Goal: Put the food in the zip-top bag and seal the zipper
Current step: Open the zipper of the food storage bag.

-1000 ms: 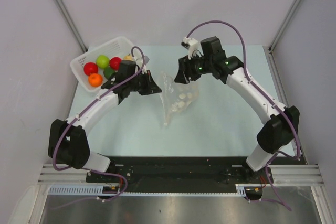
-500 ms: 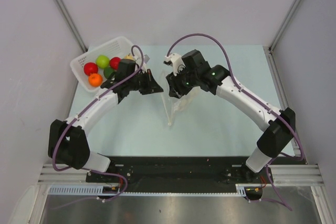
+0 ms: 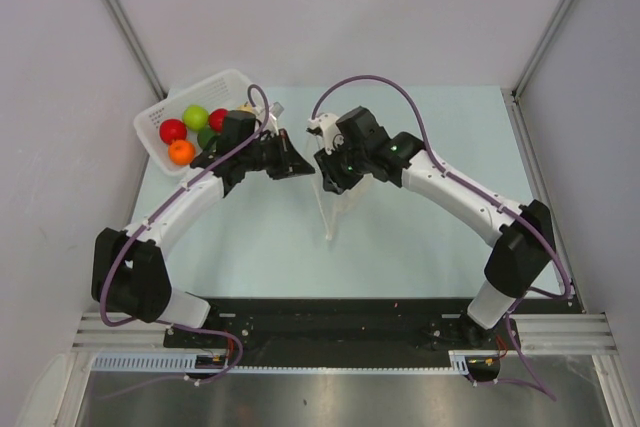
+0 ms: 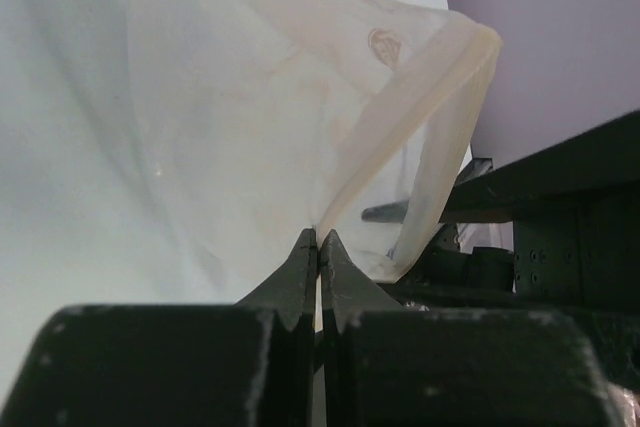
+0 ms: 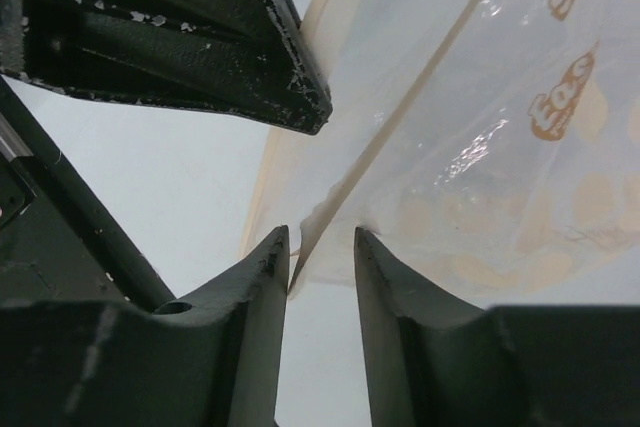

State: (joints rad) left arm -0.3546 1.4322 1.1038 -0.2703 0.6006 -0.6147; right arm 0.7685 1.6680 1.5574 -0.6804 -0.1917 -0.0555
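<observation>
Your left gripper (image 4: 318,252) has its fingers pressed together on a fold of the clear, crinkly plastic bag (image 4: 250,127), pinching one lip of the mouth. In the left wrist view the pale rim curls into a loop toward two o'clock, so the mouth is partly open.

Your right gripper (image 5: 320,247) has its fingers apart. The thin whitish zipper strip (image 5: 400,112) runs down from one o'clock and ends in the gap, close against the finger at nine o'clock. Nothing is clamped there yet.

My judgement is that the step in hand is taking the second lip so the mouth can be spread. Close the right fingers only once the strip sits squarely between the pads, and make sure it is one layer. If both layers are pinched, the bag will not open. Then draw the two grippers apart gently, because the film looks thin and could slip or tear.

From above, the two grippers face each other at the middle of the pale table (image 3: 420,237), and the bag hangs from them toward six o'clock. The red, green and orange toy fruits (image 3: 181,152) lie in the white perforated basket (image 3: 185,92) at ten o'clock, well apart from the bag, so no loading has begun.
</observation>
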